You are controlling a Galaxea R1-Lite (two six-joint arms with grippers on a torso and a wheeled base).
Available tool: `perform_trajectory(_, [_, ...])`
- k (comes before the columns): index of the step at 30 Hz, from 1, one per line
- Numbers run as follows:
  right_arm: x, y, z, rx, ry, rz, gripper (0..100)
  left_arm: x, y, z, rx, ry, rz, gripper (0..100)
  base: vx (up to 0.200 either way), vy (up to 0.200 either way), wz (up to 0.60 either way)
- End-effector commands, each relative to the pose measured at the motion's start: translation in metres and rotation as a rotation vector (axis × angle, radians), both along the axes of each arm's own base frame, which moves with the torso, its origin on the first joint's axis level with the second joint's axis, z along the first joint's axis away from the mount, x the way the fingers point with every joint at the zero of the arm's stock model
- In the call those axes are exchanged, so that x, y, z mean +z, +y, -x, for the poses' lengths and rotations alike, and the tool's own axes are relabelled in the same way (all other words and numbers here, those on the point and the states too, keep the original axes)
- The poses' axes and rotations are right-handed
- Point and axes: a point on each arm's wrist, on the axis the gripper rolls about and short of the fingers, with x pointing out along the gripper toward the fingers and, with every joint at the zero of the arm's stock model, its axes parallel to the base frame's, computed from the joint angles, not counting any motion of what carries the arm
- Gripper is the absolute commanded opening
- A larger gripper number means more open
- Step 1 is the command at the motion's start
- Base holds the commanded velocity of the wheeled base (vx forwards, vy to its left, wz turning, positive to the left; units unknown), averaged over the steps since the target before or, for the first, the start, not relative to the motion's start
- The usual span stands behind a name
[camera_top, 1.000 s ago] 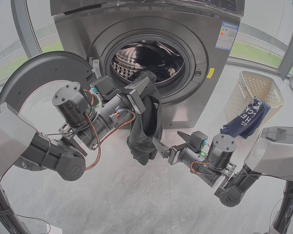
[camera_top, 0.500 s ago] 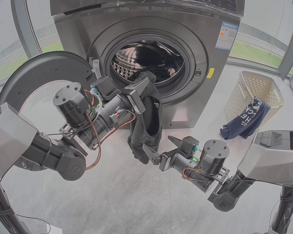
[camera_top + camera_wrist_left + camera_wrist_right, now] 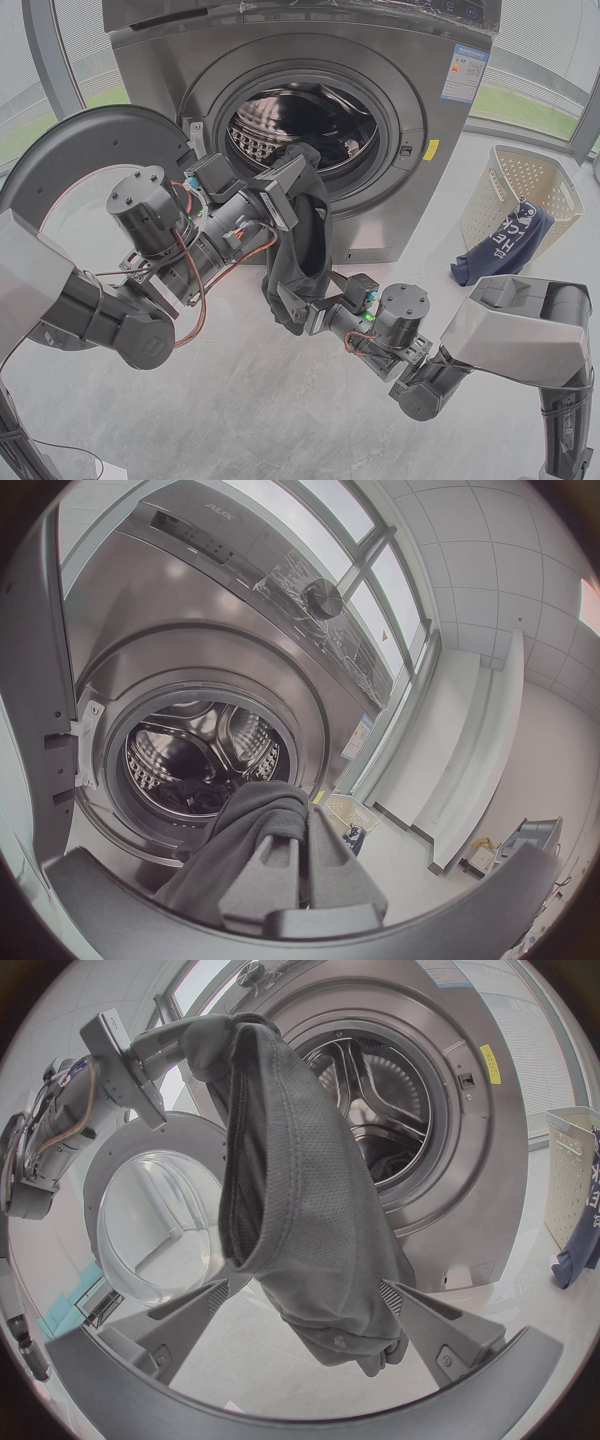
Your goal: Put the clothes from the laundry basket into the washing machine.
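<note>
The left gripper (image 3: 295, 164) has its fingers (image 3: 337, 861) pressed together on the top fold of a black mesh garment (image 3: 307, 240). It holds the fold just in front of the 6 o'clock edge of the washing machine's (image 3: 400, 94) drum opening (image 3: 300, 122), and the cloth hangs down before the front panel. The right gripper (image 3: 308, 289) is at the garment's lower end, its fingers (image 3: 187, 1310) spread wide, one on each side of the cloth; whether they touch it I cannot tell. Dark clothes (image 3: 187, 795) lie inside the drum. The door (image 3: 81, 147) stands open at 9 o'clock of the opening. At 4 o'clock, the laundry basket (image 3: 500, 187) has a navy shirt (image 3: 506, 247) draped over its rim.
</note>
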Motion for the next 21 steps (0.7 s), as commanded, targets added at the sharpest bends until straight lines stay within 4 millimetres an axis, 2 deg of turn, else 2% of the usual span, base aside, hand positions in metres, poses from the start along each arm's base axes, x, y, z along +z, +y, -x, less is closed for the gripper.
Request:
perform_trajectory(1, [-0.006,0.0,-0.012,-0.022,-0.006,-0.011,100,0.001,0.0,0.001,0.0,-0.002,0.002,0,0.0,0.0,0.0])
perform_trajectory(3, [-0.003,-0.001,-0.017,-0.031,-0.017,-0.025,100,0.001,0.0,0.001,0.0,-0.002,0.002,0,0.0,0.0,0.0])
perform_trajectory(4, [0.001,-0.002,-0.019,-0.035,-0.027,-0.035,0,0.0,0.001,0.001,0.001,0.0,0.002,0,0.0,0.0,0.0])
perform_trajectory(8, [0.008,-0.004,-0.026,-0.047,-0.049,-0.065,0,-0.001,0.002,0.0,0.004,0.003,0.0,0,0.0,0.0,0.0])
perform_trajectory(13, [0.009,-0.007,-0.025,-0.05,-0.045,-0.063,0,-0.002,0.004,-0.001,0.011,0.004,-0.001,0,0.0,0.0,0.0])
perform_trajectory(18, [0.019,-0.019,-0.014,-0.055,-0.033,-0.051,0,-0.002,0.006,-0.002,0.017,0.004,-0.001,0,0.0,0.0,0.0])
perform_trajectory(19, [0.028,-0.03,-0.004,-0.057,-0.031,-0.044,0,-0.003,0.009,-0.003,0.027,0.009,-0.004,0,0.0,0.0,0.0])
perform_trajectory(21, [0.037,-0.042,0.004,-0.066,-0.032,-0.034,0,-0.005,0.012,-0.004,0.036,0.013,-0.009,0,0.0,0.0,0.0])
